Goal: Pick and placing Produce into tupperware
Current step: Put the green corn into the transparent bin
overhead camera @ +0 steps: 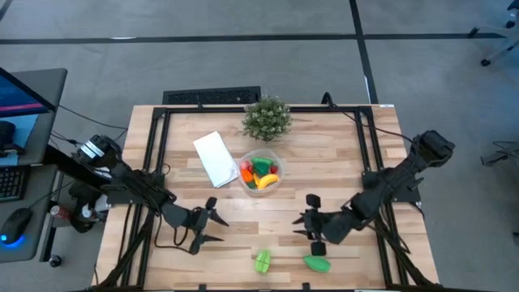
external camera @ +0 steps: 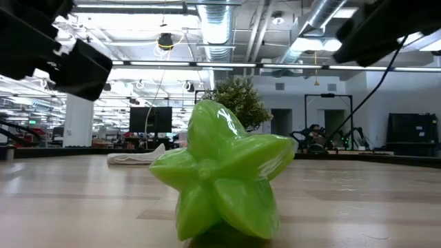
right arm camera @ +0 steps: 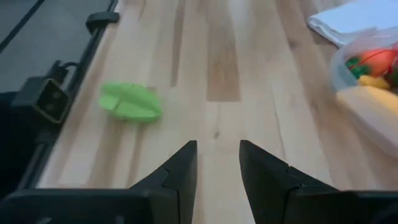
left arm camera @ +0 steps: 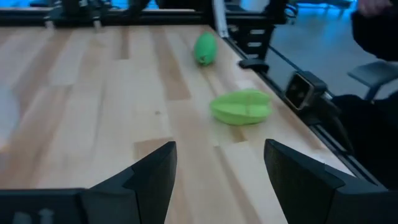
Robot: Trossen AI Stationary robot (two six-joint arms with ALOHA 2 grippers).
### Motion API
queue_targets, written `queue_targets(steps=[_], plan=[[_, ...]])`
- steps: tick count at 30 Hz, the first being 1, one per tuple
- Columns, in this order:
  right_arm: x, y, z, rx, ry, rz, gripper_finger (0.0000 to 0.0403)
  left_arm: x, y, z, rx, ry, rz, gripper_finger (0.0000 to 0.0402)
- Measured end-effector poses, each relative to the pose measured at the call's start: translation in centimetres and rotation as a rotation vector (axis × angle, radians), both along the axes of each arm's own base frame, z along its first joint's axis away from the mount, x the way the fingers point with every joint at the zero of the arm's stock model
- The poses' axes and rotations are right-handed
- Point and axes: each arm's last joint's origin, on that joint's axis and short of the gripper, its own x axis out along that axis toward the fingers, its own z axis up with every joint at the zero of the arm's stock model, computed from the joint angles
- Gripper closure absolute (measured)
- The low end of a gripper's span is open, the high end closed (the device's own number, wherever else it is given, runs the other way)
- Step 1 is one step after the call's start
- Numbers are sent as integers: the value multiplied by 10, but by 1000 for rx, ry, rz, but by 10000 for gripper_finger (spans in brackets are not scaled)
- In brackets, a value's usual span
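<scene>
The wooden table (overhead camera: 340, 162) fills the centre of the high view, framed by black rails. The left arm reaches in from the left edge of that frame, and the left gripper (overhead camera: 212, 223) hangs over bare wood at lower centre-left, its fingers (left arm camera: 152, 177) spread wide with nothing between them. The right arm comes in from the right edge. The right gripper (overhead camera: 311, 217) sits at lower centre-right with its fingers (right arm camera: 180, 171) drawn fairly close, a narrow gap left between them, and nothing pinched.

A bushy potted plant (overhead camera: 267, 118) stands at the upper middle of the table. Below and left of it lies a folded white cloth (overhead camera: 215, 158), just beside the tupperware (overhead camera: 261, 173), which sits a little above the table's centre in the high view. Inside the tupperware are several pieces of produce (overhead camera: 260, 172) in red, orange, yellow and green.

Two green pieces lie outside it, near the bottom edge of the high view. The green star-shaped fruit (overhead camera: 263, 260) lies at lower centre, and it looms large in the middle of the low view. The other green piece (overhead camera: 317, 263) rests to its right, just below the right gripper.
</scene>
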Motion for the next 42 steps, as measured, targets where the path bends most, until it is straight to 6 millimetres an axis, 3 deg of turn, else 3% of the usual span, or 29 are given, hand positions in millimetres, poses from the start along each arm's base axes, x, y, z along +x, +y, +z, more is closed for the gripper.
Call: queue_targets(steps=[5,13,19,28,36,42], plan=[[-18,20,0,-3,-24,-1,290,13,-19,1,39,-13,-72,168],[-51,46,-1,-21,-79,-17,290,54,-49,-2,118,-37,-150,168],[-71,56,-5,146,-25,-115,290,72,-57,-1,128,43,-132,168],[-77,60,-8,380,101,-191,290,73,-56,-5,146,106,-123,168],[-84,66,-10,337,36,-192,290,71,-55,-8,155,147,-110,168],[-88,79,-41,213,59,-171,290,71,-55,-8,155,145,-106,168]])
